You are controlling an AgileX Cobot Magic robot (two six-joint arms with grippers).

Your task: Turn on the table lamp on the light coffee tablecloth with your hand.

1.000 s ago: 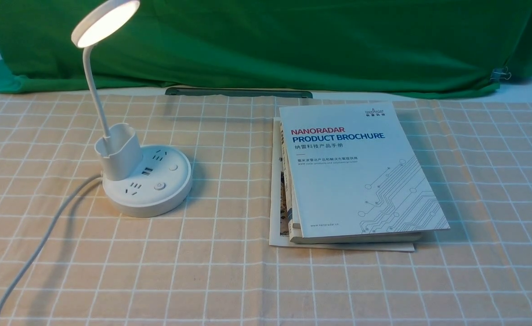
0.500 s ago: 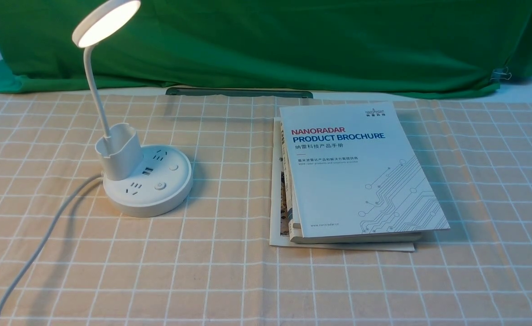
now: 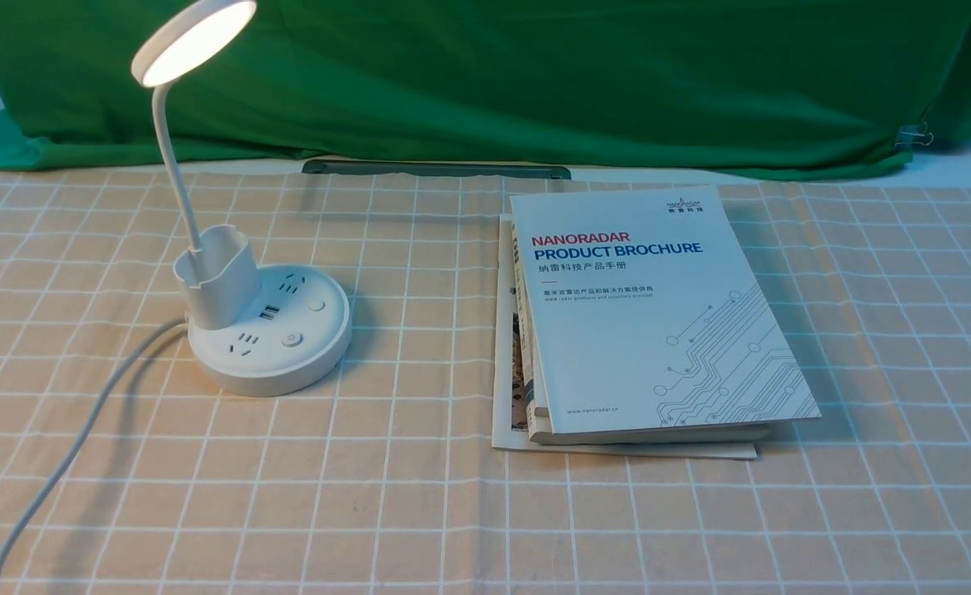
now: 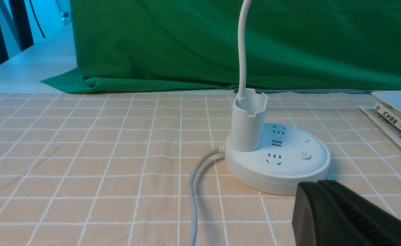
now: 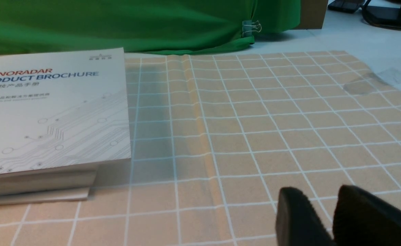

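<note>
Lamp: the white table lamp point(image 3: 266, 330) stands in the left half of the front view, its round base flat on the light coffee tablecloth point(image 3: 419, 496); the disc head point(image 3: 193, 40) at upper left glows.
Base details: a small cup holder point(image 3: 216, 285), sockets and a power button point(image 3: 291, 340) sit on top of the base.
Cord: a white cord point(image 3: 80, 438) runs from the base to the lower left corner.
Books: a stack topped by the Nanoradar product brochure point(image 3: 650, 314) lies right of centre, apart from the lamp.
Backdrop: green cloth point(image 3: 576, 74) across the top.
Left gripper point(image 4: 343, 218): lower right of its wrist view, near the lamp base without touching it; its fingers lie pressed together, holding nothing.
Right gripper point(image 5: 335, 218): lower right of its wrist view, over bare tablecloth; a narrow gap shows between its two fingers, nothing in it.
</note>
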